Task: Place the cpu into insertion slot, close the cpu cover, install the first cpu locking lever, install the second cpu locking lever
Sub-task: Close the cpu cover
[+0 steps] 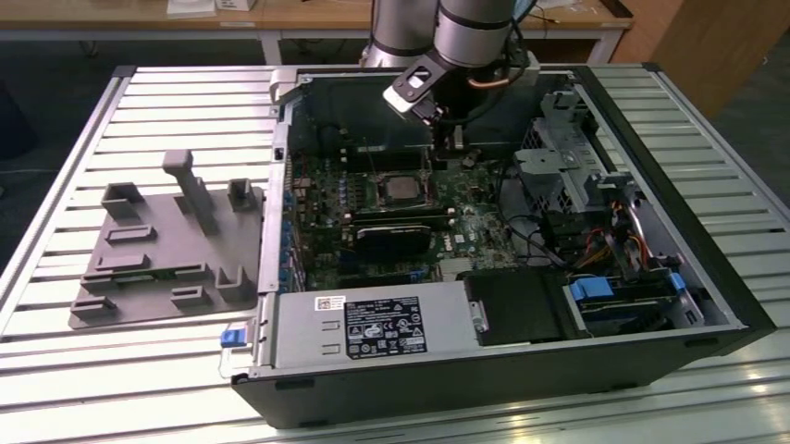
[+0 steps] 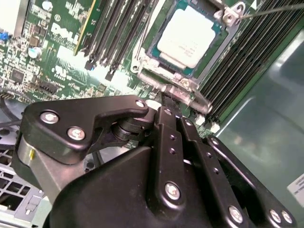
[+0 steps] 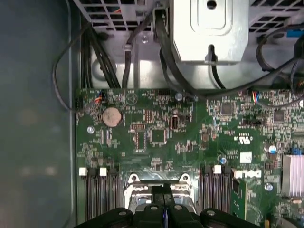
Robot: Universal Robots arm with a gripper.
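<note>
Open computer case (image 1: 728, 314) lies on its side on a slatted metal table (image 1: 124, 379). The arm reaches down into the case over the green motherboard (image 3: 156, 137). The cpu (image 2: 187, 35) sits flat in the insertion slot (image 2: 153, 59), silver top facing up, with green substrate showing on all its visible edges. In the exterior view the cpu (image 1: 398, 190) is near the middle of the board, with long black memory slots (image 2: 118, 28) on both sides of the socket. The cpu cover (image 2: 178, 88) is not down over the chip: it appears as a blurred silver strip along the socket edge nearest the gripper (image 2: 164, 99). The claw's two black fingers are pressed together, with no gap between them in either wrist view. Their tips are right at that cover edge; I cannot tell whether they touch it. In the first wrist view the gripper (image 3: 161, 190) points at the socket frame between the two memory banks. A thin wire lever (image 2: 273, 10) angles away from the far socket corner, not latched. On the exterior view's left, a grey moulded fixture (image 1: 161, 245) rests on the table beside the case. A coin cell (image 3: 112, 116) sits on the board, well apart from the socket.
</note>
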